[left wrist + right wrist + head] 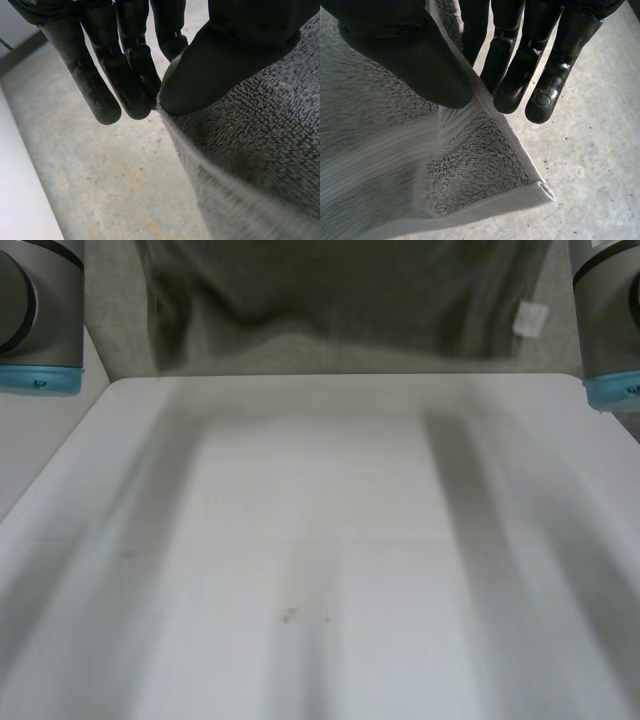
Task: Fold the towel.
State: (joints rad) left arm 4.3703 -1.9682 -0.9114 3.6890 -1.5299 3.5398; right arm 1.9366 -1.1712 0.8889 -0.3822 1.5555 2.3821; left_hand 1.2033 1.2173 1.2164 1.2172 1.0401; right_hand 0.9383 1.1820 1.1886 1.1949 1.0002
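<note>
The white table (pixel 320 570) stretches from near to far. At its far edge the grey towel (pixel 340 300) is held up, spread from left to right. The left hand (pixel 125 65) pinches the towel's edge between thumb and fingers. The right hand (pixel 405 55) grips it the same way near a corner. A small white label (pixel 530 318) hangs on the towel's right side.

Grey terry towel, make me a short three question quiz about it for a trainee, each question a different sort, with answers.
1. True or false: the grey terry towel lies flat on the white table.
2. The left hand is: A open; B shut on the towel; C shut on nothing.
3. Which part of the right hand presses the towel against its fingers?
Key: 1 false; 2 B; 3 its thumb.
</note>
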